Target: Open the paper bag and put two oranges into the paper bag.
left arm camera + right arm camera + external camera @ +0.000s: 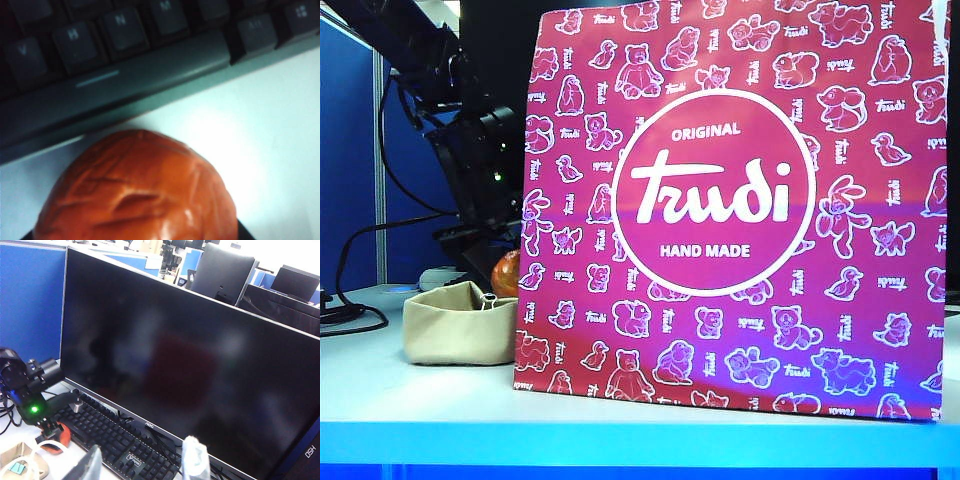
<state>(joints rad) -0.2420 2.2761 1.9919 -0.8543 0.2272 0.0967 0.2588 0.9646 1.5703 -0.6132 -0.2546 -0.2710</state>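
The paper bag (730, 210), magenta with white animal outlines and a round "trudi" logo, stands upright and fills most of the exterior view. One orange (506, 275) shows just past its left edge, behind a beige tray. In the left wrist view this orange (140, 190) fills the space between the jaws, and only a dark sliver of each finger (246, 234) shows beside it. My left gripper (52, 434) hangs low over the table by the keyboard with the orange (62, 436) at its tip. My right gripper (145, 462) is open and holds nothing. It is raised and faces a monitor.
A low beige fabric tray (455, 325) sits left of the bag. A black keyboard (125, 440) lies beside the orange in front of a large dark monitor (190, 370). Black cables (350, 310) trail at the far left. The table's front edge runs just below the bag.
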